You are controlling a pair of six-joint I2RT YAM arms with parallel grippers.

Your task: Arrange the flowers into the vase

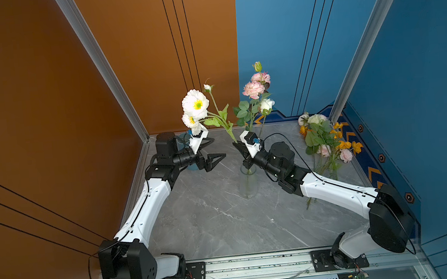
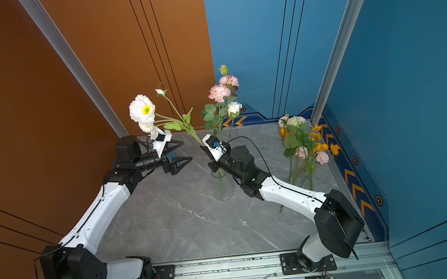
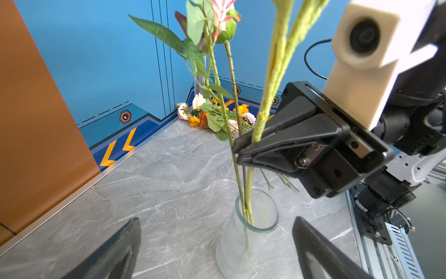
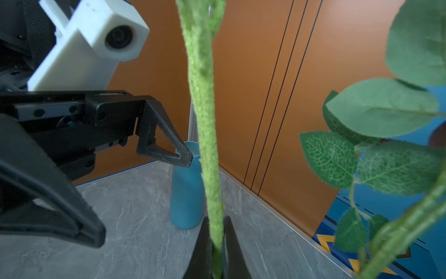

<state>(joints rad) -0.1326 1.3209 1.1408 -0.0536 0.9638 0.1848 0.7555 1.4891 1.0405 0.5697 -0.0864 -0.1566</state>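
Right gripper (image 3: 237, 152) tight around flower stem (image 3: 271, 79)

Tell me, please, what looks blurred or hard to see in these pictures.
Right wrist view: the green stem in the right pincer is near and soft. Left wrist view: the left pincer is blurred. Both top views: the clear vase is faint.

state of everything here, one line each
white yellow-centred flower, tilted, stem end inside clear ribbed glass vase
right gripper, shut on its fuzzy green stem
left gripper, open, empty
clear ribbed glass vase, upright
pink ruffled flowers, standing in it
matte blue vase, upright
loose mixed flower bunch, lying on grey table
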